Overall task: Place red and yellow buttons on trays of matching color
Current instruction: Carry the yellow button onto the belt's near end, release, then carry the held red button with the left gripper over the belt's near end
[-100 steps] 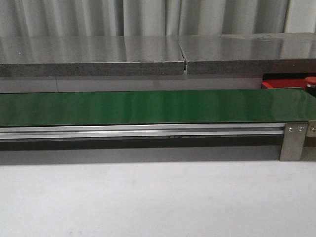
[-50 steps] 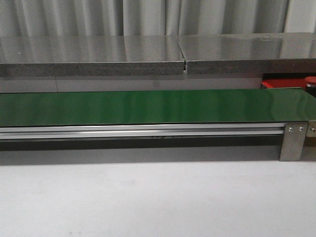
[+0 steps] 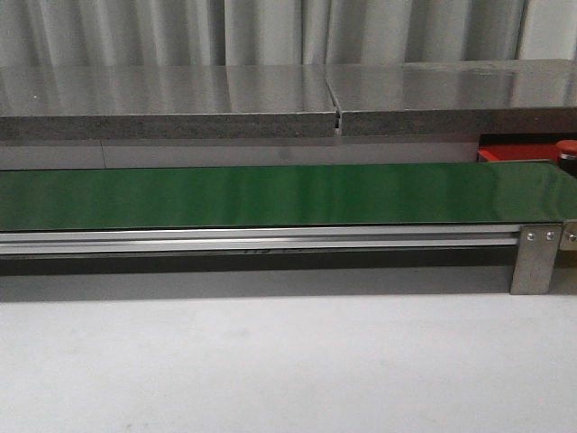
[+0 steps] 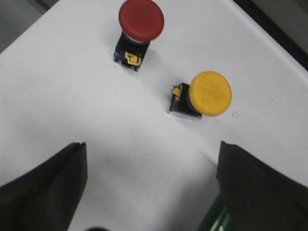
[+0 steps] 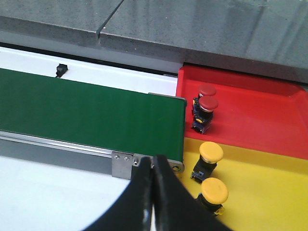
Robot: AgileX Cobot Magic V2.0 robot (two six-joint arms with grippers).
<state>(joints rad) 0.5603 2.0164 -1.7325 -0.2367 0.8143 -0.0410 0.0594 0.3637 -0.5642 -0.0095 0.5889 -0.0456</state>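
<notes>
Nothing shifts in the front view: even the red cap at its right edge sits where it did a second ago, beside the green belt (image 3: 270, 194). Two buttons already stand on the red tray (image 5: 269, 115) and two on the yellow tray (image 5: 269, 183). The left gripper (image 4: 149, 187) hovers spread wide and empty above a red button (image 4: 139, 24) and a yellow button (image 4: 204, 94), both upright, caps facing the camera, bodies trailing away. The right gripper (image 5: 153, 192) is pinched closed on nothing. Next, likely, comes choosing one button and descending squarely.

Green belt (image 3: 270, 194), red tray (image 3: 514, 153) behind, red button (image 3: 567, 149) at edge
</notes>
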